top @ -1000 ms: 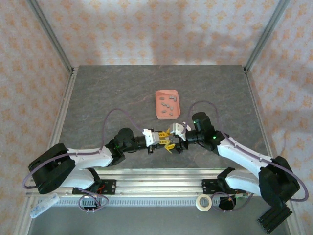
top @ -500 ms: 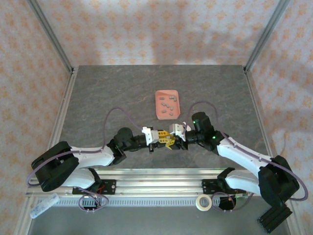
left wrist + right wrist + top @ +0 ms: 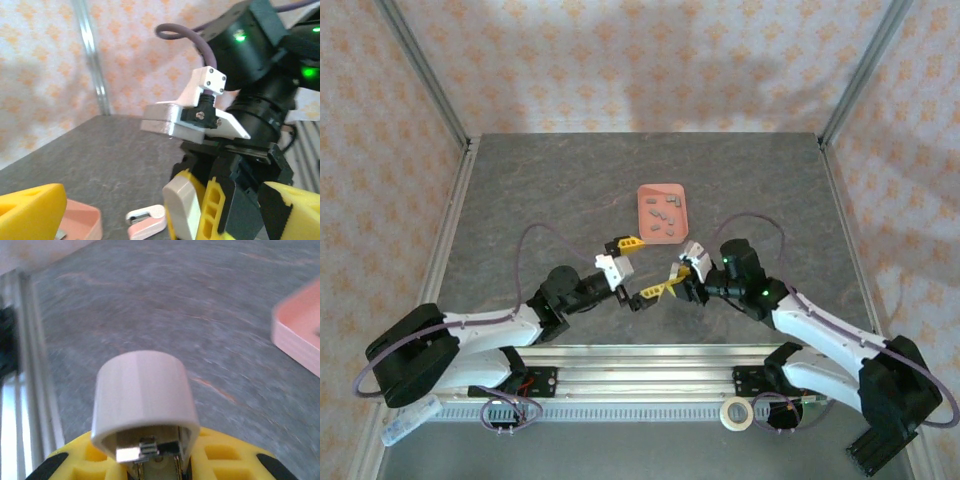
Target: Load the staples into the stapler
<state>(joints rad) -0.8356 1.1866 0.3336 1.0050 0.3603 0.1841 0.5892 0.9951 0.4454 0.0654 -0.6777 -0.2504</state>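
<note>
Where the tray (image 3: 85, 223) is cut off, the stapler (image 3: 145, 223) lies just beside it, mid-bench; the staples (image 3: 662, 213) sit in the tray. The left claw (image 3: 634, 268) gapes wide and empty, while the right claw (image 3: 669, 288) pinches a cream piece (image 3: 142, 390). The bench (image 3: 550, 180) lies bare toward its far edge.

Grey stone-look tabletop (image 3: 540, 190); pale orange-patterned walls (image 3: 620, 60); aluminium corner posts (image 3: 423, 70); soft even light.

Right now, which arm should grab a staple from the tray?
Left. The left gripper is open and empty near the tray; the right gripper is shut on a cream piece.
</note>
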